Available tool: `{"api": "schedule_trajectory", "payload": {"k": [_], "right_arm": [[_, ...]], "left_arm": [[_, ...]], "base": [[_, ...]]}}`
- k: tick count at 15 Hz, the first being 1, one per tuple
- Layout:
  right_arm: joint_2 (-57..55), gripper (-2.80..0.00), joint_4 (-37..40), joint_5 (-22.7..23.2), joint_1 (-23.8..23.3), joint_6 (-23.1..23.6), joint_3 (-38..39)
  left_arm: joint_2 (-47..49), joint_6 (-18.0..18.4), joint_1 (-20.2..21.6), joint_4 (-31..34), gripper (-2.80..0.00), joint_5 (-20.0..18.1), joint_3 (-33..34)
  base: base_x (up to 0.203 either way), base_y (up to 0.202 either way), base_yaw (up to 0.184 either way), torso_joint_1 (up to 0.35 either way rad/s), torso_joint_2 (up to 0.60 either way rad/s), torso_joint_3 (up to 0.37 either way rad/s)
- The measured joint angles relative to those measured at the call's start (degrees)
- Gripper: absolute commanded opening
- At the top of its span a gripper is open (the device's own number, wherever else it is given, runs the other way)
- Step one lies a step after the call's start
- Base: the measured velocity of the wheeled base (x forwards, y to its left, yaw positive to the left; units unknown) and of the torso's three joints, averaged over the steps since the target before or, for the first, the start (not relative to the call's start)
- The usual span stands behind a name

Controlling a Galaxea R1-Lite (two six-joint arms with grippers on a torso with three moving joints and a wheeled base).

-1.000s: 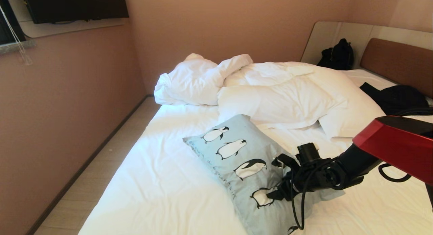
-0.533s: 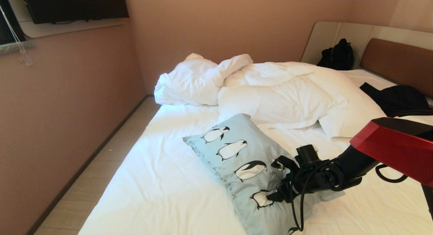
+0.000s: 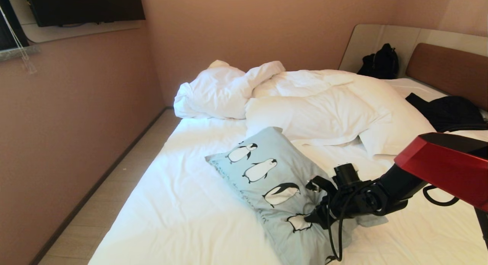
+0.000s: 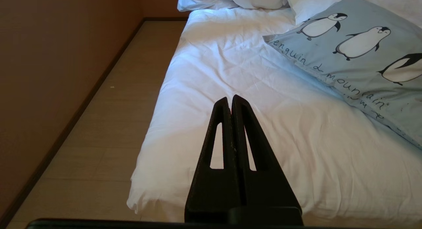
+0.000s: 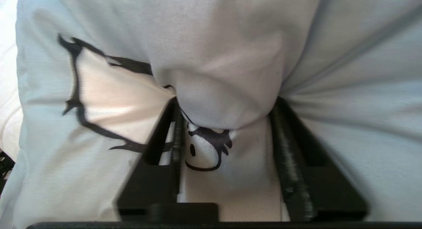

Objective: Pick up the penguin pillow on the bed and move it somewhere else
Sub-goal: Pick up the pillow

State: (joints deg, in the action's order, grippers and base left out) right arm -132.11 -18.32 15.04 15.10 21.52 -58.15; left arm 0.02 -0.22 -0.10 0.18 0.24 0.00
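The penguin pillow, pale blue-grey with black-and-white penguins, lies slantwise on the white sheet of the bed. My right gripper presses into its near right end. In the right wrist view the right gripper is closing on the penguin pillow, a bulge of fabric is squeezed between its fingers, and creases run out from the pinch. The left gripper hangs shut and empty over the bed's near left corner, away from the penguin pillow.
A rumpled white duvet and pillows are piled beyond the penguin pillow. Dark clothing and a black backpack lie by the brown headboard. A narrow strip of floor runs between the bed and the left wall.
The right gripper's fingers have closed in on the pillow and bunched its fabric. The pillow's near end has puckered and shifted slightly. The left arm has not moved.
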Motion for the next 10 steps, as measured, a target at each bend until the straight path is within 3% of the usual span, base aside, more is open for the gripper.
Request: {"api": "schedule_trajectory", "payload": {"k": [6,10], "right_arm": [[1.2,-2.8,0.1,0.3,0.0,-1.1,-0.1],[3.8,-2.8,0.2,0.3,0.2,-4.2,-0.6]], "left_arm": [[0.0,0.0,0.0,0.0,-2.8,0.0,0.0],[0.0,0.0,0.0,0.0,-2.8,0.0,0.0]], "base": [[0.0,0.0,0.0,0.0,0.0,0.0],[0.0,0.0,0.0,0.0,0.0,0.0]]}}
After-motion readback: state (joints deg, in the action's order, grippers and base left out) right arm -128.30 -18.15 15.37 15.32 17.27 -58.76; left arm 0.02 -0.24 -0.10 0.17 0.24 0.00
